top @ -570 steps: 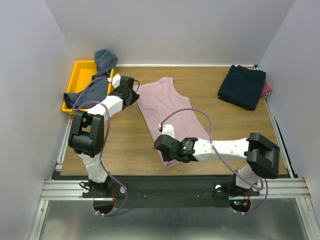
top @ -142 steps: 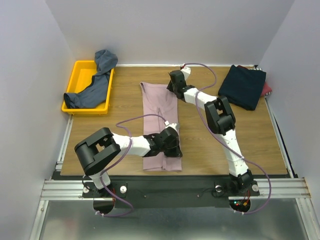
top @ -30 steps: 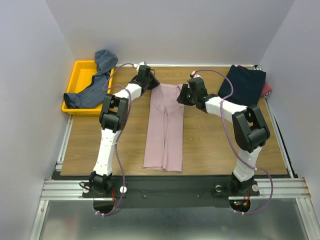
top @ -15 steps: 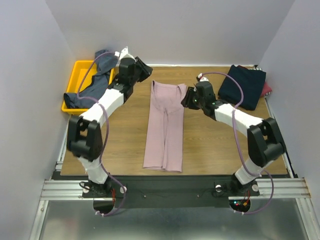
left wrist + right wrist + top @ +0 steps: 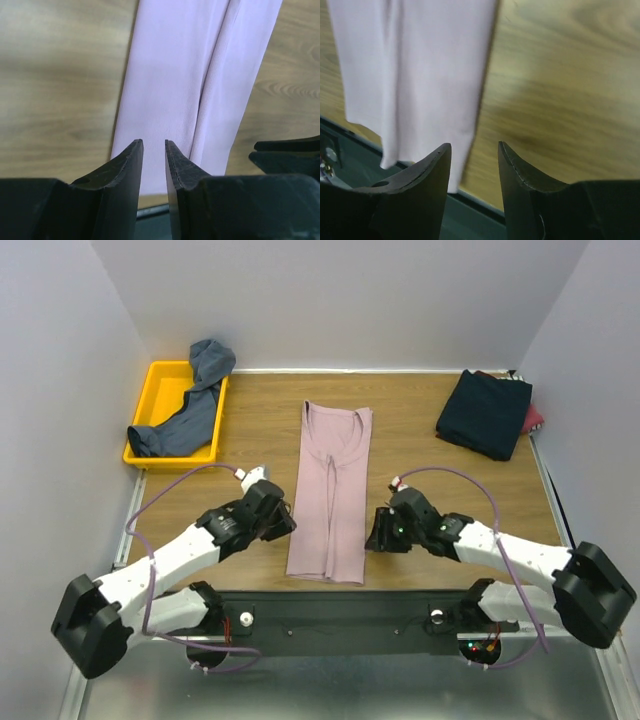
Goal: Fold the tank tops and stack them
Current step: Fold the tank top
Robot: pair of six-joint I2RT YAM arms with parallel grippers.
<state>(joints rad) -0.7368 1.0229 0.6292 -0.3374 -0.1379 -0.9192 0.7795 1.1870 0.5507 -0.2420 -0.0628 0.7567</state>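
Upper left: yellow tray (image 5: 165, 390), one blue-grey tank top (image 5: 190, 412) draped over far rim.
Lower left: left end effector (image 5: 286, 524), jaws slightly apart, empty, just beside pink tank top (image 5: 332, 490) near hem.
Centre: one pink top, narrow folded strip on table (image 5: 440, 480), long axis top-to-bottom, neckline toward top.
Right end effector (image 5: 374, 536), jaws apart, empty, near hem's other side.
Upper right: one folded navy top (image 5: 485, 415), one red top (image 5: 536, 418) peeking out at its right.

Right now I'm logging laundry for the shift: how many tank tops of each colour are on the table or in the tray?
Pink tank top: 1
Blue-grey tank top: 1, draped over the yellow tray
Navy tank top: 1 visible, folded
Red tank top: 1, mostly hidden under the navy one
Total: 4
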